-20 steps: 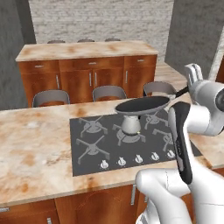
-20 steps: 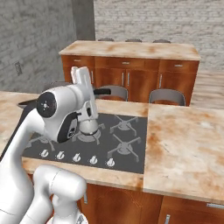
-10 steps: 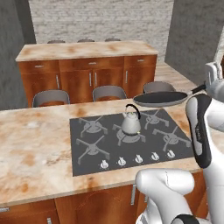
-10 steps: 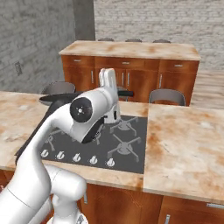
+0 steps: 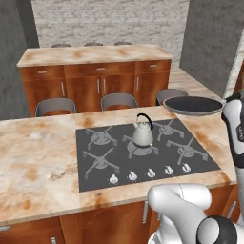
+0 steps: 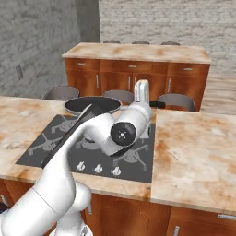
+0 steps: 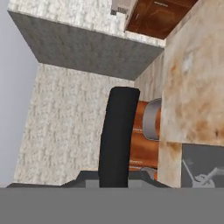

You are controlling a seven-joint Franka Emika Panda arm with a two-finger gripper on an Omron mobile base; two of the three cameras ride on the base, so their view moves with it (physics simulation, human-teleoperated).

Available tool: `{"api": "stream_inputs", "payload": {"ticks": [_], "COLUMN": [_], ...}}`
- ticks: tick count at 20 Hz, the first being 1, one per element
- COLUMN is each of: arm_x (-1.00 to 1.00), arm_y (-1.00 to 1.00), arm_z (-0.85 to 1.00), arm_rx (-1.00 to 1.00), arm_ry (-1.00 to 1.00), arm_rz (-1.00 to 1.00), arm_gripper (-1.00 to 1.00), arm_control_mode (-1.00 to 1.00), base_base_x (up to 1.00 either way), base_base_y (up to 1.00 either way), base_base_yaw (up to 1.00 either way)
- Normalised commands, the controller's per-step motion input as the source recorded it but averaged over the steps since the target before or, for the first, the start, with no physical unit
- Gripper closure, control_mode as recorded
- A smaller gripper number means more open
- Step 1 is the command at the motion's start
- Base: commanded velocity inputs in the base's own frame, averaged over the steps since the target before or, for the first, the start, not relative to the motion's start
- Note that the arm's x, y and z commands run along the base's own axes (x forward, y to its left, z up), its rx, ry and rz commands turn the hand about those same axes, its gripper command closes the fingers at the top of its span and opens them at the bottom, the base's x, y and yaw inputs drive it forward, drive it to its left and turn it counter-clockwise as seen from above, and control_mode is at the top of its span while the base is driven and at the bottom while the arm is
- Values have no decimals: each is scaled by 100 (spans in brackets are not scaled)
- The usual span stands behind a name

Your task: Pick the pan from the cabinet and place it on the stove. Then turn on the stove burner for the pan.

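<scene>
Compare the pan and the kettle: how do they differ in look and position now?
The pan is dark, wide and shallow, while the kettle is silver, small and tall. The pan is held in the air beyond the stove's far right corner; the kettle stands on the centre grate. The pan has a straight black handle; the kettle's handle is looped.
</scene>
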Motion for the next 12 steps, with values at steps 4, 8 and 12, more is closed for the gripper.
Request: {"api": "stream_inputs", "payload": {"ticks": [4,8,12], "arm_x": [23,16,29], "arm_y": [-43,-5,0], "arm_z": [-21,-27,-42], "arm_rx": [-1,-12,-17], "arm_ry": [-18,-2,0], "arm_rz": [3,0,0], "arm_gripper": [100,100,100], "arm_control_mode": [-100,-100,-100], "base_base_x": [0,0,0], "base_base_y": [0,0,0], "base_base_yaw": [0,0,0]}}
